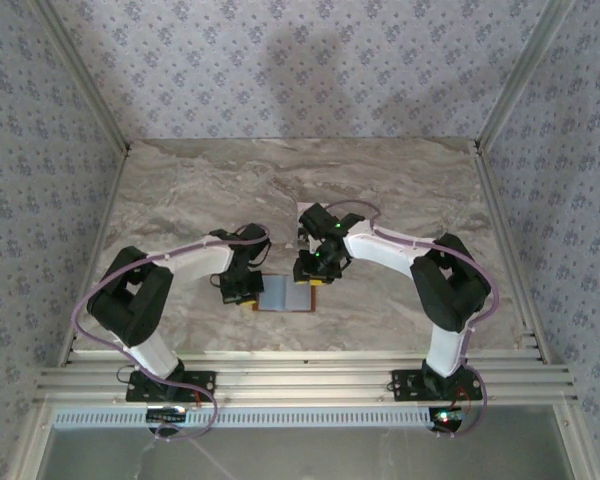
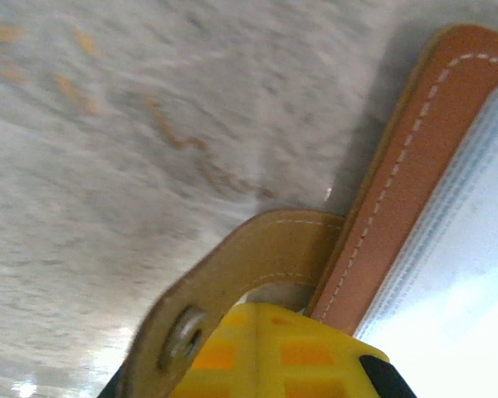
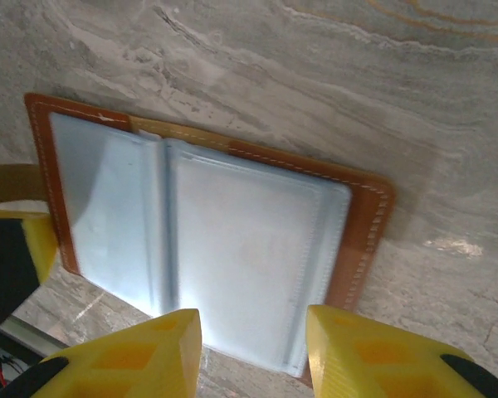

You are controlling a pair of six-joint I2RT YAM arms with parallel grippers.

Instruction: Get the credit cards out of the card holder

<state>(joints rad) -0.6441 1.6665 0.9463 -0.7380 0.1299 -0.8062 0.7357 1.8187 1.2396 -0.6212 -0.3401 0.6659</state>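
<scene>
The card holder (image 1: pixel 285 293) lies open and flat on the marble table, brown leather with pale grey-blue pockets (image 3: pixel 232 257). No credit card edge stands out from the pockets; what they hold is hidden. My right gripper (image 3: pixel 253 352) hovers open just above the right-hand pocket, the yellow fingertips near its back right corner. My left gripper (image 2: pixel 274 348) is shut at the holder's left edge (image 2: pixel 415 157), with the tan snap strap (image 2: pixel 232 265) curling round its tip. A small whitish rectangle (image 1: pixel 304 214), possibly a card, lies behind the right arm.
The marble table (image 1: pixel 180 200) is bounded by patterned walls at the back and sides and by a metal rail (image 1: pixel 300 375) at the near edge. Both arms (image 1: pixel 140 300) (image 1: pixel 445 285) bend inward over the middle of the table.
</scene>
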